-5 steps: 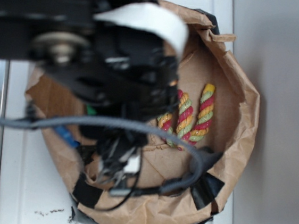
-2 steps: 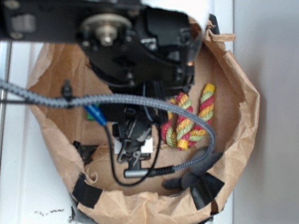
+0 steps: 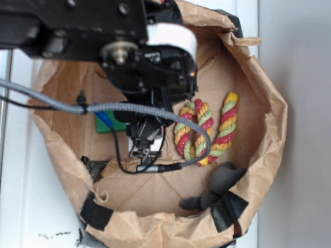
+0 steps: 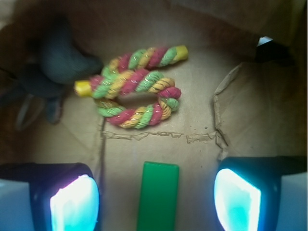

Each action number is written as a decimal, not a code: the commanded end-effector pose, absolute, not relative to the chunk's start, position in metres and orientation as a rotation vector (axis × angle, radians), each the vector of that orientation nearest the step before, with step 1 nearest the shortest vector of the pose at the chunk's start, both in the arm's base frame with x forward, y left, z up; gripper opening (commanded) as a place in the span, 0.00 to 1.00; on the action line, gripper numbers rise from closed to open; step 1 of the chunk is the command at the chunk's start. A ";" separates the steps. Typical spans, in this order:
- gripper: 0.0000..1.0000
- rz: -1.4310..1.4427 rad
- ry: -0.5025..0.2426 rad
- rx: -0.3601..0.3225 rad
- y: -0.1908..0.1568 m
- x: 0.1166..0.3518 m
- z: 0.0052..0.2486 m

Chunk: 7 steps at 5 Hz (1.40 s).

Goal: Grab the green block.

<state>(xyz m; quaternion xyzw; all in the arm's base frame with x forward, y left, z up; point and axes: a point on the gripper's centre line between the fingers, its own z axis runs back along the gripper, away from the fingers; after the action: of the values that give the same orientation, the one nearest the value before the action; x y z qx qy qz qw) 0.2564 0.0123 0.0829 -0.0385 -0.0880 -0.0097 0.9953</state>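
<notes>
The green block (image 4: 158, 196) is a flat solid-green slab lying on the brown paper floor of the bag. In the wrist view it sits lengthwise between my two glowing fingertips, apart from both. My gripper (image 4: 156, 204) is open, hovering over the block. In the exterior view only a strip of the green block (image 3: 112, 124) shows to the left of the gripper (image 3: 142, 151); the arm hides the rest.
A red-yellow-green twisted rope toy (image 4: 134, 89) lies coiled just beyond the block. A dark grey soft object (image 4: 57, 62) rests at the far left. The crumpled walls of the brown paper bag (image 3: 273, 111) ring everything. A grey cable (image 3: 50, 97) crosses the bag.
The arm has moved up the picture and the gripper has shifted over the block. The rope toy and the grey object, partly covered before, now show.
</notes>
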 end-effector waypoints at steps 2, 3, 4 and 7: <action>1.00 -0.057 -0.143 -0.029 0.019 0.256 0.014; 0.00 -0.059 -0.152 -0.013 0.023 0.246 0.002; 0.00 -0.053 -0.161 -0.030 0.021 0.243 0.012; 0.00 0.009 -0.147 -0.117 0.021 0.249 0.065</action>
<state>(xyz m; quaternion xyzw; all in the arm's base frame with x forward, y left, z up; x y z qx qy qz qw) 0.2406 0.0117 0.0496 -0.0628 -0.0422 0.0001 0.9971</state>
